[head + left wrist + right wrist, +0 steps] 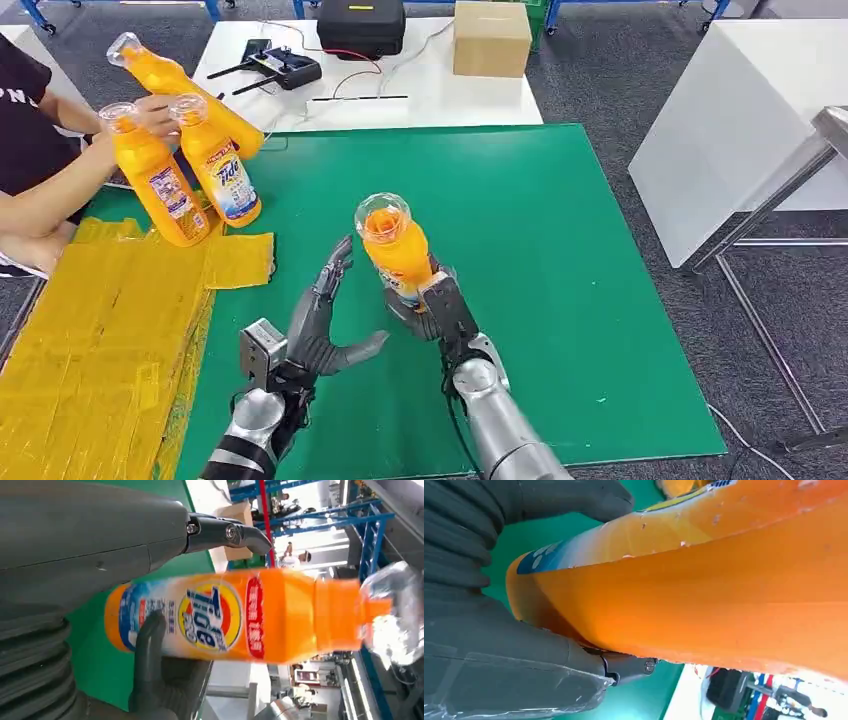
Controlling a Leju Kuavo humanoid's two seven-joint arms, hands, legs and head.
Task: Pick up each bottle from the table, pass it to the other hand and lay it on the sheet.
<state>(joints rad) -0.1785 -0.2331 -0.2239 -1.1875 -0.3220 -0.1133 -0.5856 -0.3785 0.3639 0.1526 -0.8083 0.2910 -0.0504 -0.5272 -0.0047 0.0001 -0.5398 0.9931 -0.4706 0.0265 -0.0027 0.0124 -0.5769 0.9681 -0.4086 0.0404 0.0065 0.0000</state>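
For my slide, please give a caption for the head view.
Right robot hand holds orange bottle upright beside open left robot hand.

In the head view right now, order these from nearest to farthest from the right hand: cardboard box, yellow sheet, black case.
From the right hand:
1. Yellow sheet, to its left on the table.
2. Cardboard box, far ahead on the white table.
3. Black case, beside the box; nearly equal.

Bright, even overhead light, soft shadows; glare on clear cap [395, 612]; bottle [704, 585] close and soft in wrist views; background blown out.
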